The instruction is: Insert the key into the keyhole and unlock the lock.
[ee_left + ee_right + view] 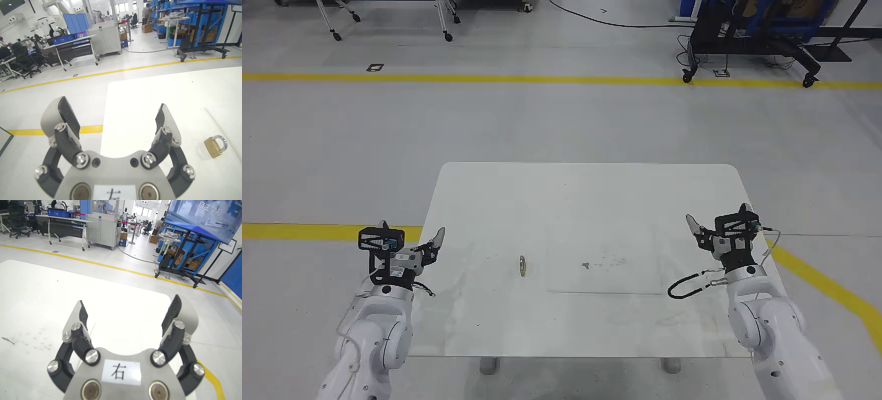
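The lock [523, 265], a brass padlock with a silver shackle, lies on the white bench [642, 200], closer to the robot's edge than to the far one. In the top view its long axis runs roughly from the near edge to the far edge. In the left wrist view its shackle is on the end turned away from the left gripper [112, 102]. The key [585, 266] lies flat on the robot's right of the lock, near it but not touching. In the right wrist view it is a thin sliver with its rounded head farther off and its slim shaft slanting back toward the right gripper [128, 299]. A patch of faint scuff marks [614, 262] lies just past the key, on the side away from the lock. The left gripper hangs over the bench edge well to the left of the lock, its fingers [69, 115] spread wide with nothing between them. The right gripper is well to the right of the lock, beyond the key, near the opposite edge. Its fingers [171, 311] are likewise wide apart and hold nothing.
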`<action>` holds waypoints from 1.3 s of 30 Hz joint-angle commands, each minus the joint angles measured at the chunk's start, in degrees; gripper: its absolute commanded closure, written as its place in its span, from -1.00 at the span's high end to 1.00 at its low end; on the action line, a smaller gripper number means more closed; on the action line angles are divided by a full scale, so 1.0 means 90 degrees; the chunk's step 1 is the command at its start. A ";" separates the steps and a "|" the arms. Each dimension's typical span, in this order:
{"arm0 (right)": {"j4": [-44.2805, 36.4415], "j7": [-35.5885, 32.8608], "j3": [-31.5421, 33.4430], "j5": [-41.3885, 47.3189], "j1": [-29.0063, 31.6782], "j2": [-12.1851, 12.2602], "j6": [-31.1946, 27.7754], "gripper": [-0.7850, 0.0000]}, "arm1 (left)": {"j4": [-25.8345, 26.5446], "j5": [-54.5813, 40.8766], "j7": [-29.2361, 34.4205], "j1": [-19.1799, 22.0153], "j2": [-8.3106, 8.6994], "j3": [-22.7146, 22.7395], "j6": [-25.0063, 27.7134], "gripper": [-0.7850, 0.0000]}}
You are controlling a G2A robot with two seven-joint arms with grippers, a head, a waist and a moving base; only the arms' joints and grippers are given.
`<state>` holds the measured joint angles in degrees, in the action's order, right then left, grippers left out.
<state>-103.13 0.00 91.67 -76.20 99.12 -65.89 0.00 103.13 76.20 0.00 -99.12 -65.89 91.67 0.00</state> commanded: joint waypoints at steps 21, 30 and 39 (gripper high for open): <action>0.0053 -0.0368 -0.0360 -0.0420 -0.0224 0.0021 -0.0827 1.00 | 0.0000 0.0000 0.0000 0.0000 0.0000 0.0000 0.0000 1.00; 0.0559 -0.1718 -0.0860 -0.0502 -0.1235 0.0051 -0.2260 1.00 | 0.0000 0.0000 0.0000 0.0000 0.0000 0.0000 0.0000 1.00; 0.1518 -0.3076 -0.1782 -0.0106 -0.2600 0.0002 -0.3848 1.00 | 0.0000 0.0000 0.0000 0.0000 0.0000 0.0000 0.0000 1.00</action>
<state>-90.07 -26.96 76.30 -77.30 76.61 -65.82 -33.81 103.13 76.20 0.00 -99.12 -65.89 91.67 0.00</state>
